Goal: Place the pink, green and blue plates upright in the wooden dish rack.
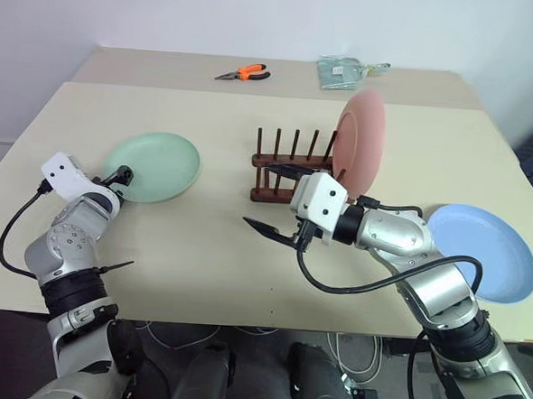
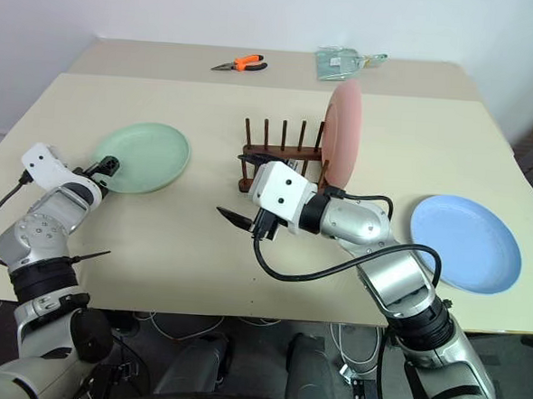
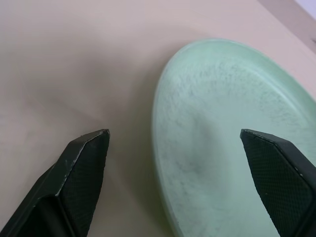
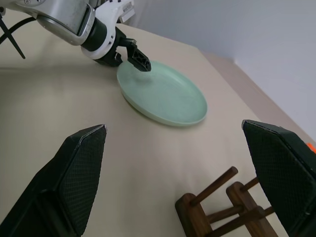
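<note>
the dish rack [image 1: 291, 169] is small and dark brown wood, two base rails with rows of thin upright pegs, standing near the middle of the table [image 1: 200, 250], a little toward the far edge. the pink plate [image 1: 358, 142] stands upright on its rim at the right end of the rack, leaning slightly. the green plate [image 1: 153, 166] lies flat toward the left edge of the table, pale mint with a faint speckle on its face. the blue plate [image 1: 481, 251] lies flat near the right edge, close to the front.

the left claw [image 3: 175, 163] has its jaws wide apart and grips nothing; it straddles the near rim of the green plate, one finger [image 3: 84, 168] over bare table, the other [image 3: 279, 170] over the plate's face. whether it touches the plate cannot be told. the right claw [image 1: 278, 200] hangs just in front of the rack, also spread wide and empty, pointing across toward the green plate.

along the far edge lie orange-handled pliers [image 1: 243, 72] and a translucent green dustpan; no writing on anything can be read.
</note>
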